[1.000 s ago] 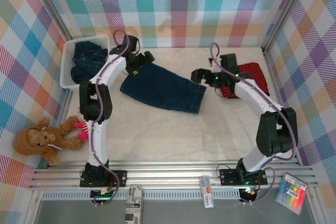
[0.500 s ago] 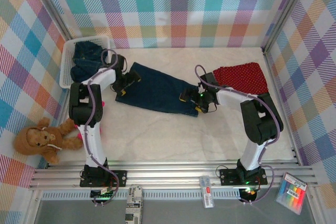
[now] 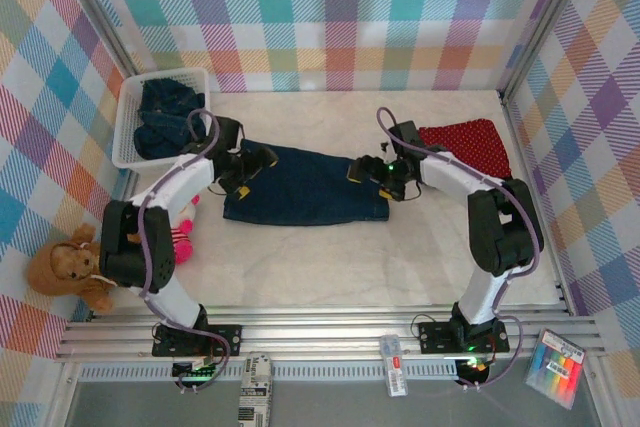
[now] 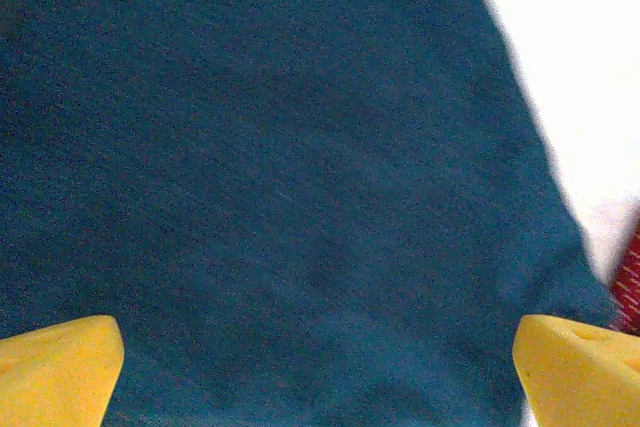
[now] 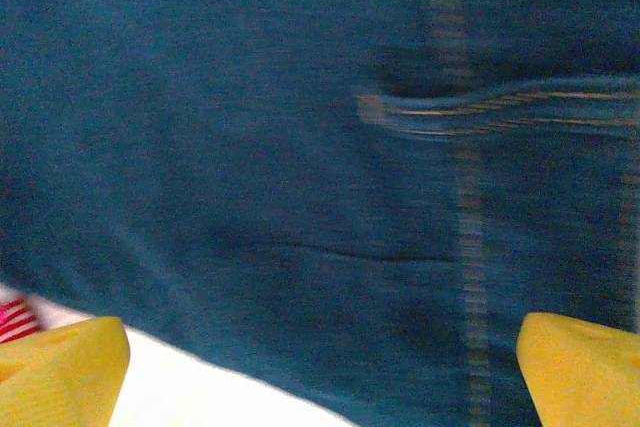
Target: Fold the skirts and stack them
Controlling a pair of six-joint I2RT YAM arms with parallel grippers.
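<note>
Wide open and empty, left pincer [image 3: 258,160] and right pincer [image 3: 360,169] hover above the denim skirt [image 3: 305,189]; folding probably comes next, by pinching its ends.

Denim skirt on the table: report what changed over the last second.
The denim skirt turned from a slant to lie level across the table. The left gripper swung in over its left end, the right gripper over its right end; both are open, holding nothing. The red dotted skirt and the basket stayed put.

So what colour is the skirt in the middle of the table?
The skirt is dark blue denim; the top view shows it best.
</note>
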